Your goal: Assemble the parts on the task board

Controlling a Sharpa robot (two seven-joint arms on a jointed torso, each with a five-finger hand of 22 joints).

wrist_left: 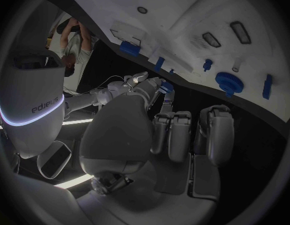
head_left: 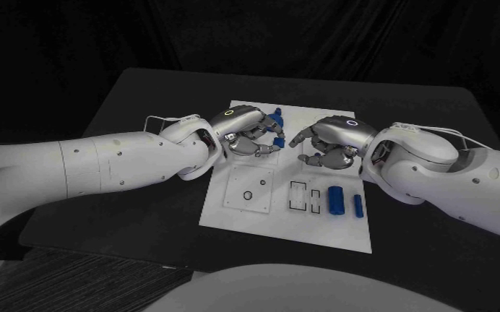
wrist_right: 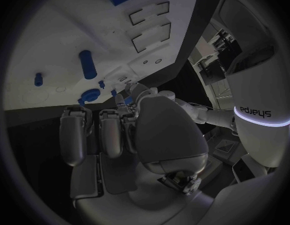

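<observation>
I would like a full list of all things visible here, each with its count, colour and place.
table: one, black, under everything.
task board: one, white, middle of the table.
blue cylinders: two, blue, lying side by side on the board's near right part.
blue part: one, blue, at the board's far edge, beside the left hand.
rectangular outlines: several, dark, on the board left of the cylinders.
left hand: one, silver, over the board's far left; holds a part.
right hand: one, silver, over the board's far right; hold unclear.

Both hands hide mid task board (head_left: 344, 234); left hand (head_left: 248, 133) holds a part.
</observation>
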